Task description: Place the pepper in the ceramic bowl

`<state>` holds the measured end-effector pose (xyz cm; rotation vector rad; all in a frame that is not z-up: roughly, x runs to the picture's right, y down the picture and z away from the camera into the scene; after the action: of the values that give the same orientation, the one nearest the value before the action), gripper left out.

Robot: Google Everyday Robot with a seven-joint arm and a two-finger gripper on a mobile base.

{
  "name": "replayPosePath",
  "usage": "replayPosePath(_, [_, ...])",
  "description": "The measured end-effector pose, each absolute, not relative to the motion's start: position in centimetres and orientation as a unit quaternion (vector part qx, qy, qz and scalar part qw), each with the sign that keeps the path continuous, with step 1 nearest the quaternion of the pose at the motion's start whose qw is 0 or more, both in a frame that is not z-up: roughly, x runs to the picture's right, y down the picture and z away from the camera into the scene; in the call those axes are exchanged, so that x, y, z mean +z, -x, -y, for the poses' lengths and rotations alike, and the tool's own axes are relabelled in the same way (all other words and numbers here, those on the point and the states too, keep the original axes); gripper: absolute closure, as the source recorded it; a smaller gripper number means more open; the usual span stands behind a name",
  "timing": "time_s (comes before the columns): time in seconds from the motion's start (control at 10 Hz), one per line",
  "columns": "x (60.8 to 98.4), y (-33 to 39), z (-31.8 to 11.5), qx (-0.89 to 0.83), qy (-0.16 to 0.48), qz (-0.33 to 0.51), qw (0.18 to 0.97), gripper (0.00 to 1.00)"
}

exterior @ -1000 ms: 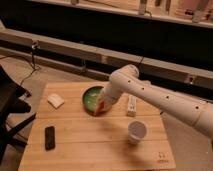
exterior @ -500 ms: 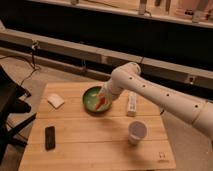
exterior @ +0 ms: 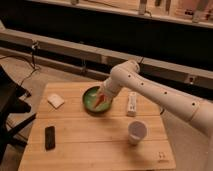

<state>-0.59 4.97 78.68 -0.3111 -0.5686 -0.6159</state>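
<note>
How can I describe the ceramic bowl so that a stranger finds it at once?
On the wooden table, look near the middle of the far edge. The ceramic bowl lies there, under the robot's claw and the red-orange pepper. It is the only round green thing, and the white cup is narrower.

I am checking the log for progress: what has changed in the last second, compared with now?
The gripper with the pepper moved slightly, from the near rim of the ceramic bowl to above its inside. It has not let the pepper go yet. The bowl, the white cup and the black device stayed in place on the table.
</note>
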Motion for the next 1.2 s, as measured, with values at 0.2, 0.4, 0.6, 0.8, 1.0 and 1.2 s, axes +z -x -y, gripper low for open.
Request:
replayPosePath(0.2, [78.9, 0.8, -4.8, -0.298, 0.150, 0.275, 0.902, 0.90])
replayPosePath(0.4, [79.1, 1.0, -4.5, -0.297, 0.149, 0.275, 0.902, 0.75])
replayPosePath(0.6, [79.3, 1.1, -4.4, -0.297, 0.149, 0.274, 0.902, 0.57])
replayPosePath(0.8, [79.4, 1.1, -4.1, -0.295, 0.149, 0.274, 0.903, 0.53])
replayPosePath(1.0, [79.6, 1.2, -4.0, -0.295, 0.148, 0.274, 0.903, 0.43])
replayPosePath(1.2, [79.8, 1.2, -3.8, -0.295, 0.148, 0.274, 0.904, 0.30])
